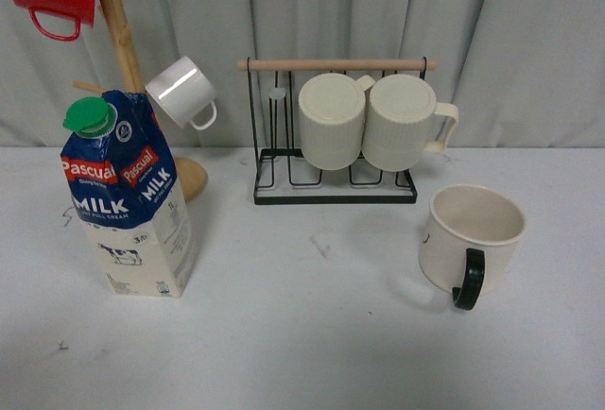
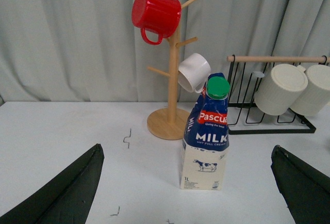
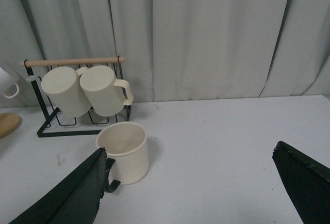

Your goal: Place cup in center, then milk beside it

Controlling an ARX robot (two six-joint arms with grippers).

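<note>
Holds 2 grippers spread wide, gripping nothing: left gripper (image 2: 186, 149) facing the tall blue-and-cream milk carton (image 1: 128, 197) with green cap, upright near the left edge of the white desk (image 1: 302, 353). Points right gripper (image 3: 189, 148) toward the wide cream-white mug (image 1: 470, 230) with black handle, upright nearer the right edge, well apart from the carton.

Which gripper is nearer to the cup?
Right. The right gripper is open and faces the cup, which stands close ahead; the left gripper faces the milk, with the cup outside its view.
</note>
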